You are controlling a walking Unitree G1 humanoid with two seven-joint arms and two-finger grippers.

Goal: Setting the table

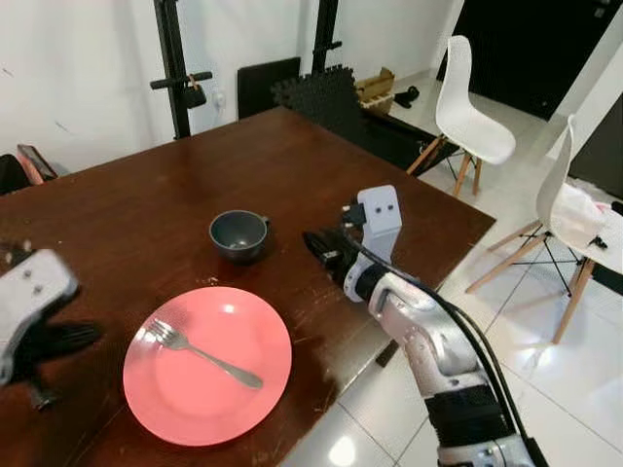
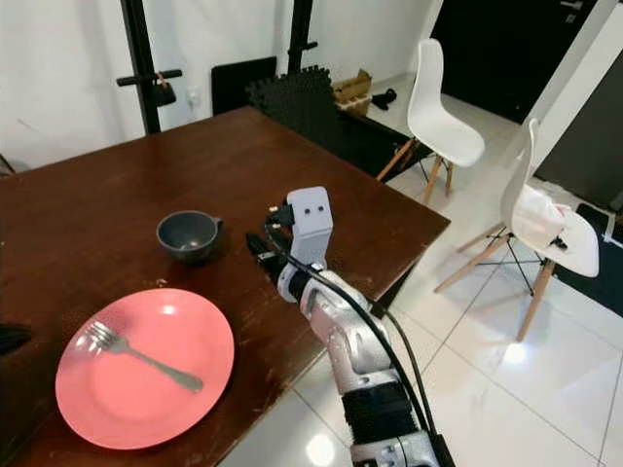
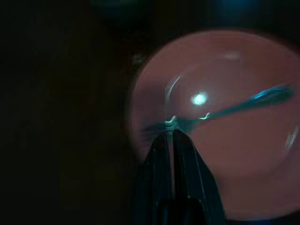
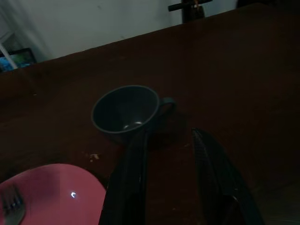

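1. Table (image 1: 146, 195): dark wood. Holds a pink plate (image 1: 195, 389) near the front edge and a cup (image 1: 238, 234) behind it, apart from it.
2. Fork (image 1: 204, 355): lies on the plate, tines toward robot's left, handle toward right.
3. Cup: dark grey, upright, handle on its right side.
4. Right gripper (image 4: 168, 154): over the table just right of the cup, fingers pointing at it, jaws apart, holding nothing, not touching the cup.
5. Left gripper (image 3: 171, 140): at the table's left side, beside the plate; jaws together, tips aimed at the plate. Nothing seen between them.
6. Two white chairs (image 1: 467, 107) on tiled floor, right of table.
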